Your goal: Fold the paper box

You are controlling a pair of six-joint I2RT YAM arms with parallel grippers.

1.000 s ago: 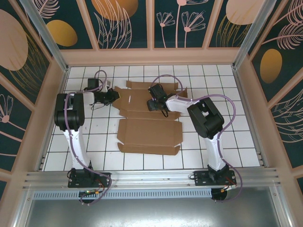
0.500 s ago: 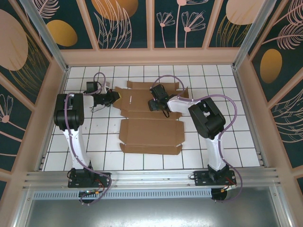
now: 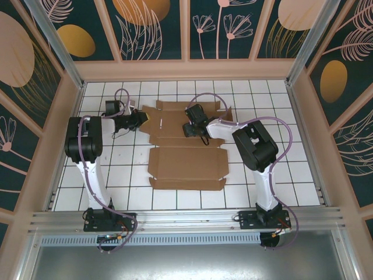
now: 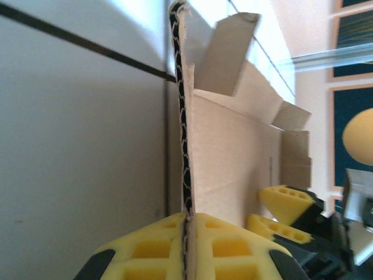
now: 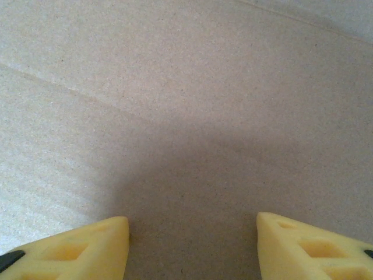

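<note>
The paper box lies mostly flat on the white tiled table, between the arms. The left gripper is clamped on its left flap edge. The right gripper, jaws apart, points at the cardboard, perhaps touching it.

No writing, label, brand, number or sign can be read. The paper box is plain brown cardboard, and the wall panels carry only leaf, flower and circle patterns.
</note>
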